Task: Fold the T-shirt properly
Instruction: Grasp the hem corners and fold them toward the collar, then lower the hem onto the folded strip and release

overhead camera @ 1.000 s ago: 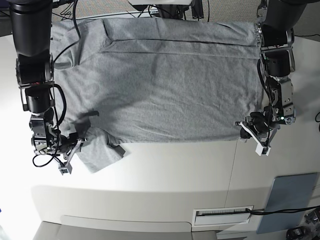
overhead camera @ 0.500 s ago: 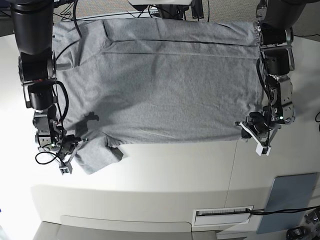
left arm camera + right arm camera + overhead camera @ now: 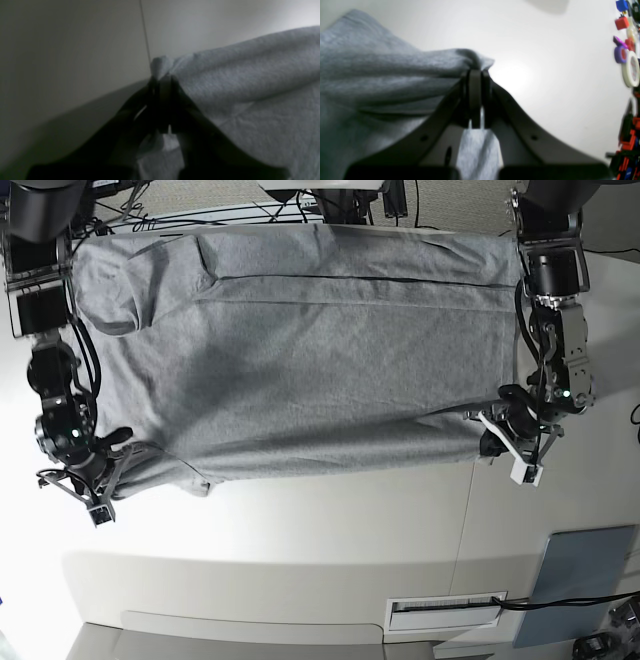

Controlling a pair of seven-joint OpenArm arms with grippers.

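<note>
**A:** Why was the T-shirt (image 3: 300, 350) stretched out like that?

**B:** Each arm had a near corner of it. The left pincer (image 3: 162, 82) was clamped tight on a small nub of grey cloth, which poked out just past its tips, with the rest of the fabric falling away to its right. The right pincer (image 3: 475, 72) was likewise closed on a bunched corner, the cloth sloping off to its left.

**A:** So the cloth ran between them?

**B:** Yes. In the base view the near edge hung in a shallow curve from the right pincer (image 3: 98, 498) across to the left pincer (image 3: 512, 448), and the shirt spread back from them over the bench (image 3: 330, 550). I'd judge both corners were pinched so the edge could be carried as one line, which keeps a fold straight and stops the sleeves dragging.

**A:** Was it lifted?

**B:** At the corners, seemingly; the wrist views showed cloth rising up to the tips. How much of the far part lay flat I couldn't tell.

**A:** Any print showing?

**B:** None; only plain grey faced up.

**A:** And containers?

**B:** None held anything I could make out. Beyond the right pincer, off to its right, sat a cluster of small coloured parts (image 3: 626, 45), too blurred to name.
</note>
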